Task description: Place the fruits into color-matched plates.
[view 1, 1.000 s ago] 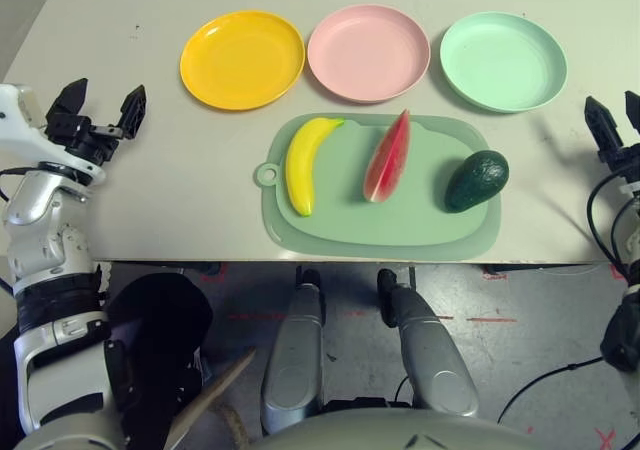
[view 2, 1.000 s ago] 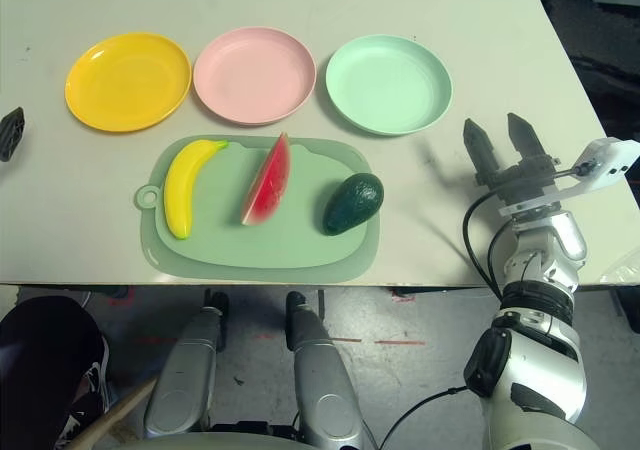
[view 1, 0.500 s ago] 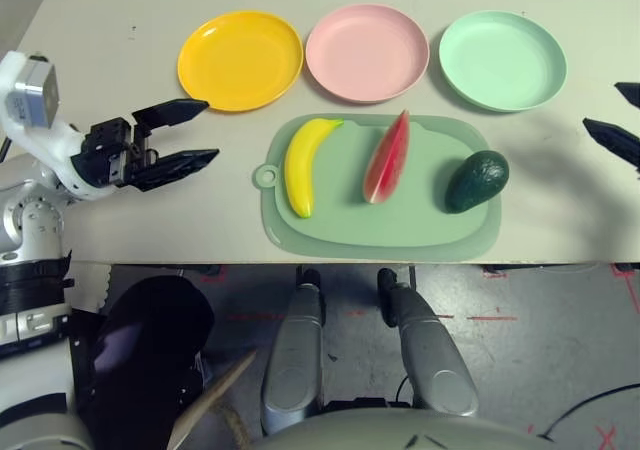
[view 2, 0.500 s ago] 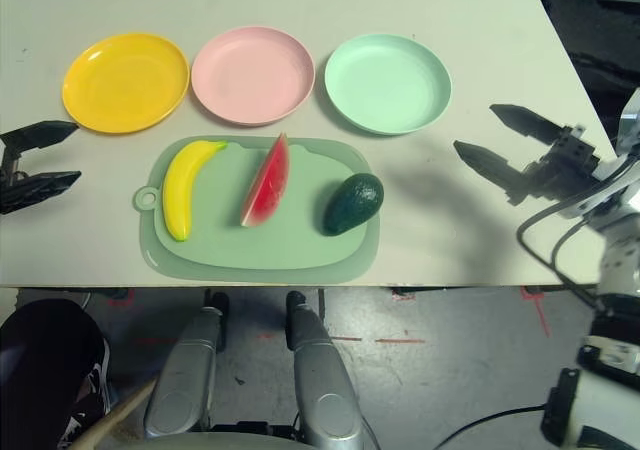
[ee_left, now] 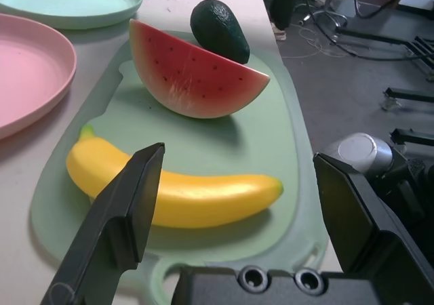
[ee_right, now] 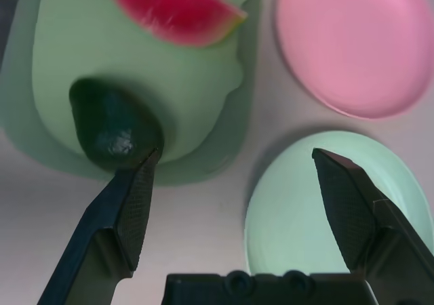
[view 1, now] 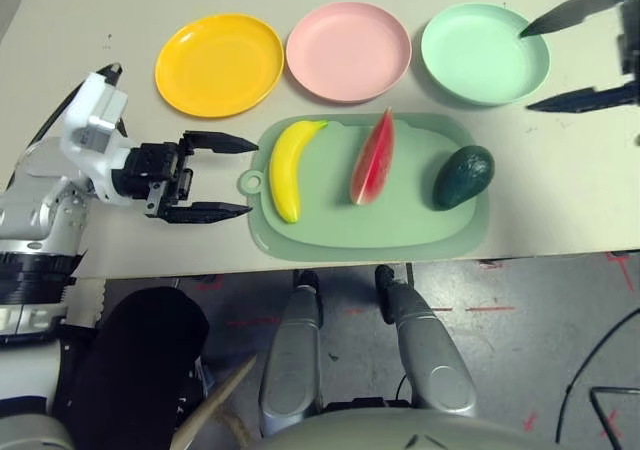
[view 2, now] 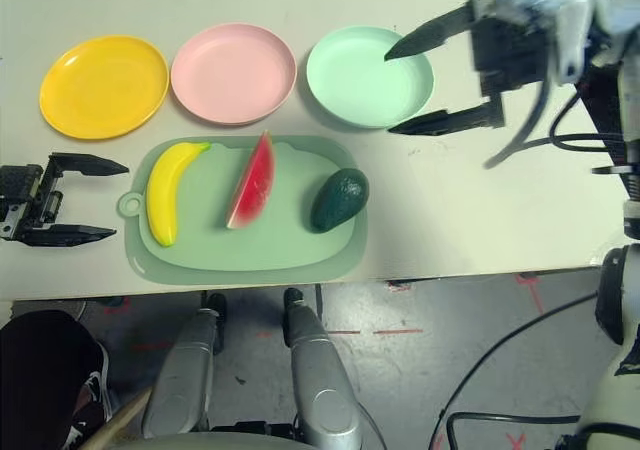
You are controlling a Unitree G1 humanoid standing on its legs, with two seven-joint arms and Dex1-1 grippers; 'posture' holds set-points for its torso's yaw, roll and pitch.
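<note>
The banana (view 1: pixel 286 170) lies at the left end of the mat (view 1: pixel 330 240), near the bench's (view 1: pixel 560 210) front edge; it is just to the right of the left gripper (view 1: pixel 254 178), the nearer one, whose fingers are spread wide with nothing held. Its long axis runs front to back, the same way in which those fingers are parted; a turn of the wrist would seem to be called for, so that its middle can be pinched across. The yellow plate (view 1: pixel 220 65) is set behind, toward the bench's back edge; the watermelon (view 1: pixel 372 165) is at mid-mat, the avocado (view 1: pixel 463 177) at its right end; the right gripper (view 2: pixel 388 94) is wide open and empty, by the green plate (view 2: pixel 365 80).
</note>
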